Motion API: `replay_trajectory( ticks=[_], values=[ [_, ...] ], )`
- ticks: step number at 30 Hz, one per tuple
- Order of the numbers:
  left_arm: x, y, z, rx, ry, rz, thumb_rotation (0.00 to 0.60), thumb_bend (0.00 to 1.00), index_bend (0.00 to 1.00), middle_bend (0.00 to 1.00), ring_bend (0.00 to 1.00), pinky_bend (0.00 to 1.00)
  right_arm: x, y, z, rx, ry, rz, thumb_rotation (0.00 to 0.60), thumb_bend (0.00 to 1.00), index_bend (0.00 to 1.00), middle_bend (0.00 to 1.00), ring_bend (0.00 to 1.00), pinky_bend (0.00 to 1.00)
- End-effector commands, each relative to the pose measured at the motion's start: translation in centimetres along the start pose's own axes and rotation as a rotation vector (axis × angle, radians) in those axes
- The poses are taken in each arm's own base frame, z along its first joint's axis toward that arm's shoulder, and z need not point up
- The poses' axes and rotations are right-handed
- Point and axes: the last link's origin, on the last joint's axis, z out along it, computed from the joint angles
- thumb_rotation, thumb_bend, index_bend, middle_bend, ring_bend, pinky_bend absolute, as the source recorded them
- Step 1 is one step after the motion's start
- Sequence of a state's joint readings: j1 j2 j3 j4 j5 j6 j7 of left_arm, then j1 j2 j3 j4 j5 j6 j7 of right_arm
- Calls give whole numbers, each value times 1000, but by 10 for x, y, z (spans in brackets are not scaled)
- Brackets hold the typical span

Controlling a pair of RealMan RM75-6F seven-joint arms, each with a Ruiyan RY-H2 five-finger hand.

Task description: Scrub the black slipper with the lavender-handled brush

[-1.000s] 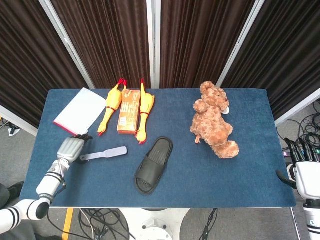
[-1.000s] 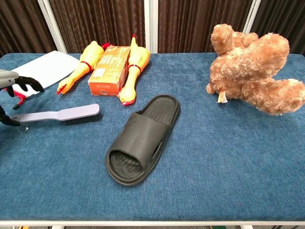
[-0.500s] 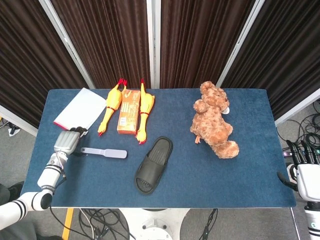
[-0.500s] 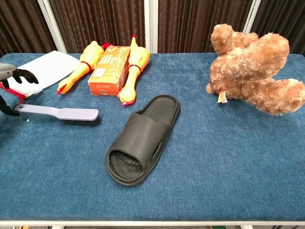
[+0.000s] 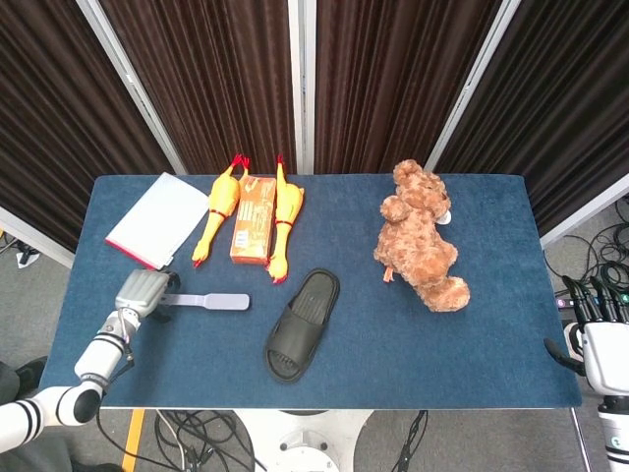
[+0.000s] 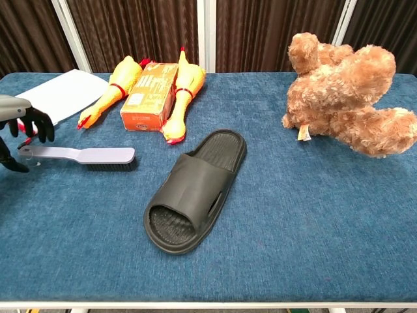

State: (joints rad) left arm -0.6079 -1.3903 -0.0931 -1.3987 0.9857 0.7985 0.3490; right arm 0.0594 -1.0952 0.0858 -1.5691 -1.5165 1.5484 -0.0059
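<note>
The black slipper [image 5: 302, 324] [image 6: 195, 189] lies sole-down near the table's middle, its toe toward the front edge. Left of it, the lavender-handled brush [image 5: 211, 301] [image 6: 85, 155] lies flat with its bristles down and its handle pointing left. My left hand [image 5: 142, 292] [image 6: 23, 130] hovers over the handle's end. Its fingers [image 6: 40, 129] curl down on the far side and the thumb sits on the near side, with a small gap to the handle. My right hand [image 5: 595, 334] stays off the table's right edge, fingers apart and holding nothing.
Two yellow rubber chickens [image 5: 218, 218] [image 6: 111, 88] flank an orange box [image 5: 253, 229] [image 6: 148, 93] at the back. A white booklet [image 5: 157, 218] [image 6: 62, 93] lies back left, close to my left hand. A brown teddy bear [image 5: 421, 239] [image 6: 345, 98] sits on the right.
The brush has swung from slanted to nearly level, handle end moved away from the front edge. My left hand stayed nearly in place, and its fingers now curl lower over the handle.
</note>
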Motion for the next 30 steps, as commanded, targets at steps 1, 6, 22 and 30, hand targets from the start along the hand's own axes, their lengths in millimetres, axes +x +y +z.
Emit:
replay_trajectory(
  ticks=[1, 6, 22, 30],
  values=[
    [-1, 3, 2, 7, -35, 2, 600, 40, 446, 498, 407, 441, 0, 1, 0, -5, 1, 1, 600, 74, 57, 145, 2, 92],
    [-4, 7, 5, 8, -68, -33, 600, 41, 452, 516, 429, 488, -1, 2, 0, -8, -4, 2, 600, 74, 57, 146, 2, 92],
    [-8, 18, 12, -35, -137, -88, 600, 40, 527, 615, 541, 557, -6, 5, 2, -20, -24, 4, 600, 74, 57, 150, 2, 92],
    [-8, 20, 11, -61, -213, -96, 600, 135, 541, 628, 550, 616, -7, 4, 3, -19, -31, 16, 600, 74, 57, 155, 2, 92]
  ],
)
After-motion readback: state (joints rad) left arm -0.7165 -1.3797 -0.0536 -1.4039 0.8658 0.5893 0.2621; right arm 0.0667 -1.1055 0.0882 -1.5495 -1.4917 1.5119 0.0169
